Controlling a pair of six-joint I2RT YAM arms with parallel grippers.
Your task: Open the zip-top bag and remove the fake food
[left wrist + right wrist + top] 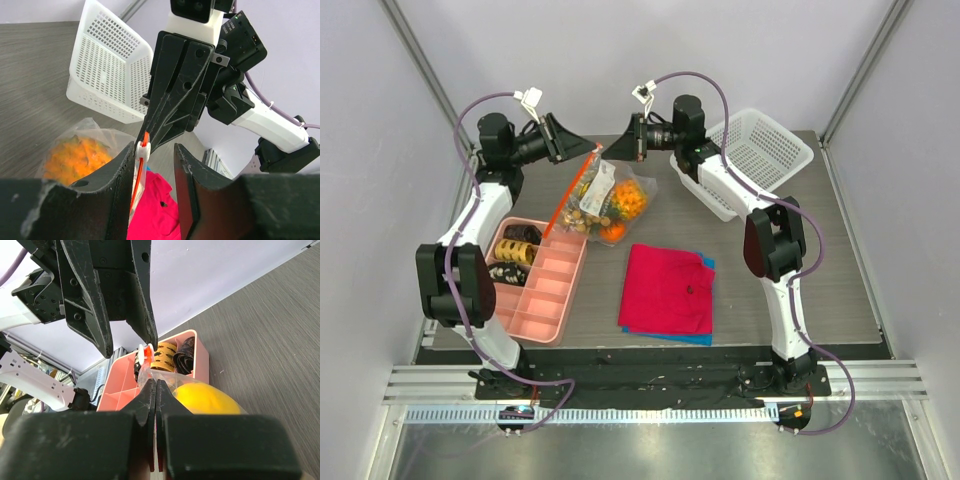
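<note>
I have the bag [610,205] at the back of the counter [800,270], between the two arms and just beyond the pink tray [555,300]. It is closed, and the food [628,200] is inside: an orange fruit, some brownish bits and, from the right wrist, a yellow piece pressed against the plastic.

My right gripper [154,382] has its fingers pressed together. It seems to be pinching the clear plastic at the bag's mouth, though the film is hard to make out at the tips.

My left gripper [156,150] faces it with the fingers apart and a gap between them. The white slider [143,146] sits right against the inner face of one finger, and nothing is clamped. The orange zip strip [568,195] runs down from there towards the tray.

Dark and yellow rolls lie in the tray's left compartments. A white basket [765,150] stands at the far right, behind the right arm. A pink cloth [665,290] lies near the front, just right of the tray.
</note>
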